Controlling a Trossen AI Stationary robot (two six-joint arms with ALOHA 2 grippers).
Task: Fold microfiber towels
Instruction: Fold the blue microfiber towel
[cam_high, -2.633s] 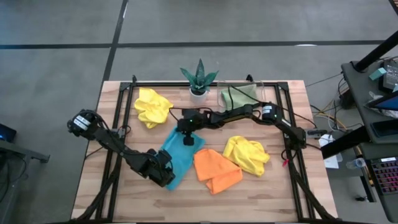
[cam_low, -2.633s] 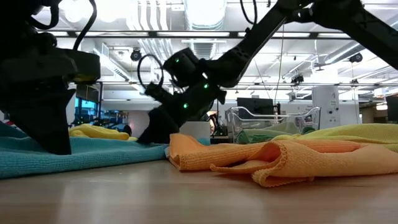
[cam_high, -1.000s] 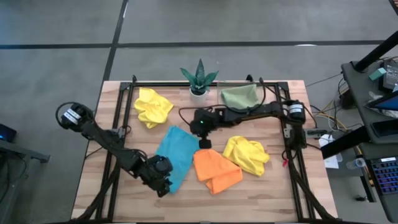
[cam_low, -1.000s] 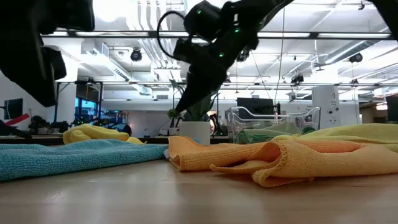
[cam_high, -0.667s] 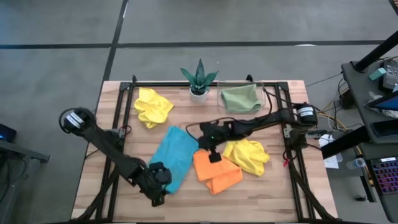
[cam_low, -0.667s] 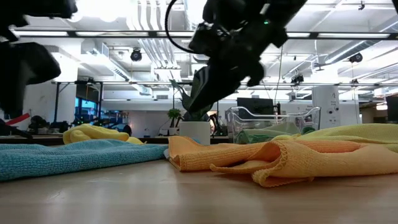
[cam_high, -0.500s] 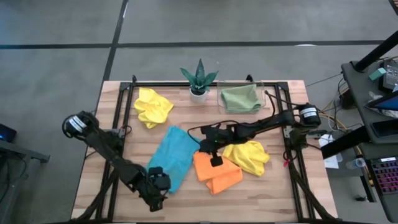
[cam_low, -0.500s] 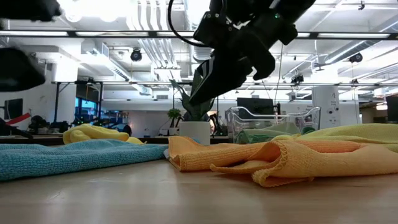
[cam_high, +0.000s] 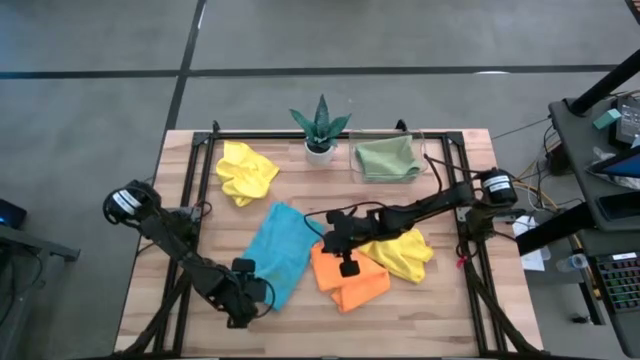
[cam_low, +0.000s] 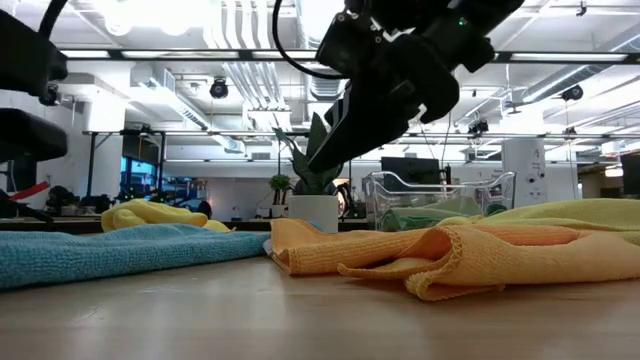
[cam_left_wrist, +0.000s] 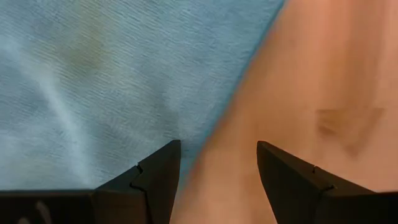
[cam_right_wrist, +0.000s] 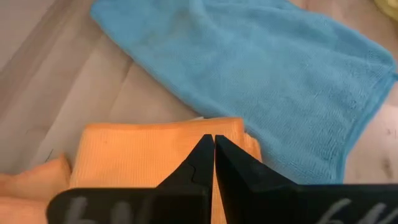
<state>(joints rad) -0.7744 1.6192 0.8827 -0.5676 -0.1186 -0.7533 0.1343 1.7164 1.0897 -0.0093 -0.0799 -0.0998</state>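
A sky blue towel (cam_high: 283, 250) lies spread flat on the table's middle. An orange towel (cam_high: 352, 285) lies crumpled just to its right. My left gripper (cam_left_wrist: 217, 168) is open and points down over the blue towel's near edge (cam_left_wrist: 205, 134), one finger above cloth, the other above bare wood. My right gripper (cam_right_wrist: 213, 149) is shut and slants down over the orange towel's far part (cam_right_wrist: 143, 155); the low view shows it clear above the cloth (cam_low: 420, 255). Two yellow towels (cam_high: 245, 170) (cam_high: 402, 250) lie bunched. A sage green towel (cam_high: 387, 158) lies in a clear tray.
A potted spiky plant (cam_high: 320, 125) stands at the far edge beside the clear tray (cam_high: 425, 160). Black frame rails (cam_high: 190, 215) run along the table's left and right sides. Bare wood (cam_high: 400, 320) shows along the near edge.
My right gripper, shut, has swung from over the blue towel's far right part toward the near edge and now hangs over the orange towel. My left gripper, open, has gone toward the near-left corner, rolling as it went. The orange and yellow towels have stayed where they were.
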